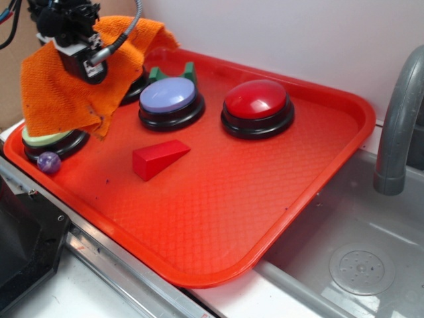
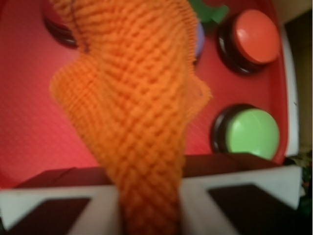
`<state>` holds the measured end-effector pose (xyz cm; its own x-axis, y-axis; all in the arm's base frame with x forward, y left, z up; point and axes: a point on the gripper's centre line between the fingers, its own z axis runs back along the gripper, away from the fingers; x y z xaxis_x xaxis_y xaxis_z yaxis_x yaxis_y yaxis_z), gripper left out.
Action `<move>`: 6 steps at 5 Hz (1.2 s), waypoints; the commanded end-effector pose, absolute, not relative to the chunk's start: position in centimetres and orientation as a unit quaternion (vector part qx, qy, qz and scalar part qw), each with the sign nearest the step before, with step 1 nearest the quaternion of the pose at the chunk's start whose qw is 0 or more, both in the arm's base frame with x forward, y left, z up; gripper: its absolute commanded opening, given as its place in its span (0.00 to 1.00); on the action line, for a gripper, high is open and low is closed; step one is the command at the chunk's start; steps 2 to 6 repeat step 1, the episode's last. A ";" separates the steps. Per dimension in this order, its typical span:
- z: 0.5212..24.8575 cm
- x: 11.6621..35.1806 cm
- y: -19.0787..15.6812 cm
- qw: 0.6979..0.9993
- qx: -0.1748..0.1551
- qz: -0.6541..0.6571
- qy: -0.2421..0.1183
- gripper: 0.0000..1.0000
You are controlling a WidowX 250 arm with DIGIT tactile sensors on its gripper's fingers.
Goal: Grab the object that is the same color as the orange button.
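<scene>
My hand (image 1: 83,56), upper left of the exterior frame, is clenched on the orange rag (image 1: 63,93); the wrist view shows the cloth (image 2: 132,122) pinched between my fingers and hanging down the centre of the frame. The rag hangs above the red tray (image 1: 218,218), draping in front of the pale green button (image 1: 50,140) at the left edge. The orange button (image 2: 257,35) sits upper right in the wrist view – hidden behind the rag in the exterior view.

Assessment: the rag is light, soft and limp, with a nubby weave that should resist slipping. It folds freely, so a pinch on a bunched fold, as now, seems the sound hold. Risk – loose corners could snag the buttons or the red wedge (image 1: 159,159) below.
</scene>
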<state>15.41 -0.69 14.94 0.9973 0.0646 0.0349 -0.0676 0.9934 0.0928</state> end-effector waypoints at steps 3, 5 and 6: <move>15.5 15.3 -0.4 0.997 0.057 0.038 -0.023 0.00; 15.5 15.3 -0.4 0.997 0.057 0.038 -0.023 0.00; 15.5 15.3 -0.4 0.997 0.057 0.038 -0.023 0.00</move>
